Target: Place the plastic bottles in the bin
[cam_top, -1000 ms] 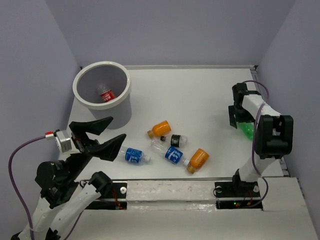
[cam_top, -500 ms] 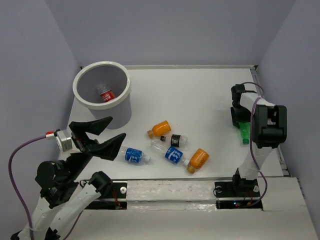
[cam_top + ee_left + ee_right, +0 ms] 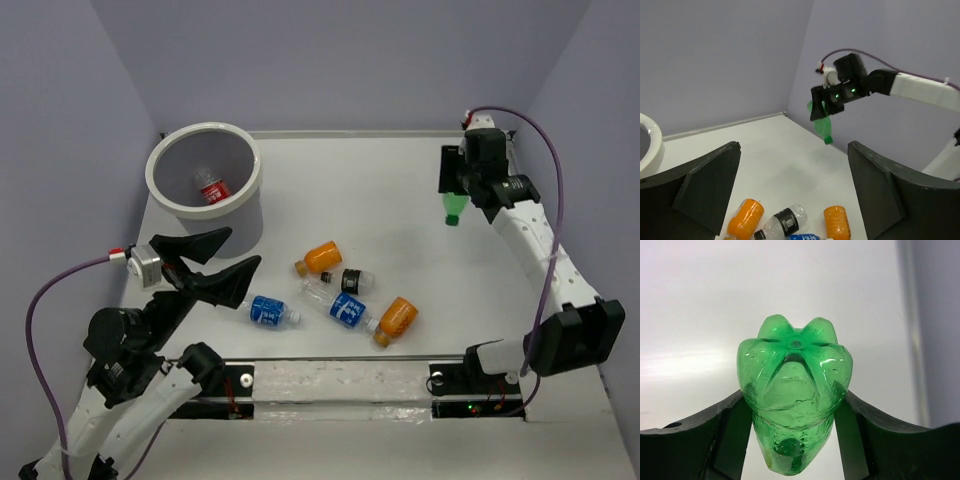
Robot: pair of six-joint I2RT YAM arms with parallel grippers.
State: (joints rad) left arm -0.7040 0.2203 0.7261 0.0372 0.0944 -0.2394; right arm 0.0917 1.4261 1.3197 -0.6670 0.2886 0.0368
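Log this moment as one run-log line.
right gripper: shut on green bottle, airborne | left gripper: open, empty | bin: one red-label bottle inside | table: five bottles lying

Open tabletop (image 3: 370,190) runs from the bin (image 3: 205,180) rightward — five bottles (image 3: 342,307) (lying clustered) crowd the near middle.

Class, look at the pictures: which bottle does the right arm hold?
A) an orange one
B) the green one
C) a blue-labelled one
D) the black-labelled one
B: in the right wrist view, the green bottle sits clamped between the right jaws.
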